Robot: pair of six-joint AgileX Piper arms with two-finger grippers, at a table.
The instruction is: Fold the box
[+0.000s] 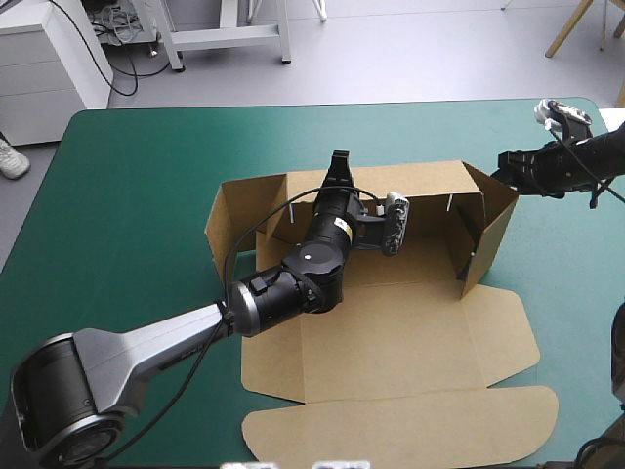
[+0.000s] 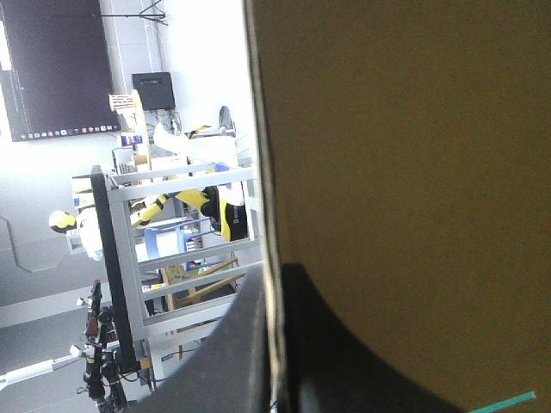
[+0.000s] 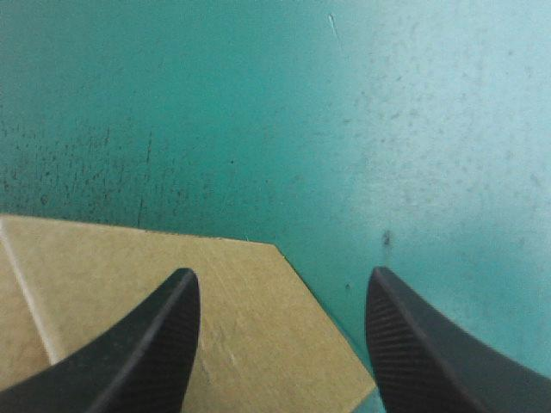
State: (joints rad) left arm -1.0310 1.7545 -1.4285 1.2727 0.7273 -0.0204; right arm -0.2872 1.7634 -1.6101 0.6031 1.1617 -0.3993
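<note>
Although its lid (image 1: 400, 420) lies flat on the teal-green surface (image 1: 127, 195), the brown box (image 1: 391, 332) has its far wall (image 1: 430, 184) and both side walls raised, and it sits about mid-surface. Dark specks mark the cover just beyond the box's right corner. The left jaws are all but closed, pinching the far wall's top edge. The right jaws stand wide apart, holding nothing, at the box's right far corner. A label (image 1: 342, 226) on the left arm (image 1: 283, 288) is too small to read.

Plain brown box (image 1: 391, 332) on a teal-green cover (image 1: 127, 195) flecked with small dark specks; fingers (image 3: 146, 344) of the right gripper (image 3: 280, 274) black, finely dotted; left arm (image 1: 146, 342) silver-grey, then black toward the wrist.
</note>
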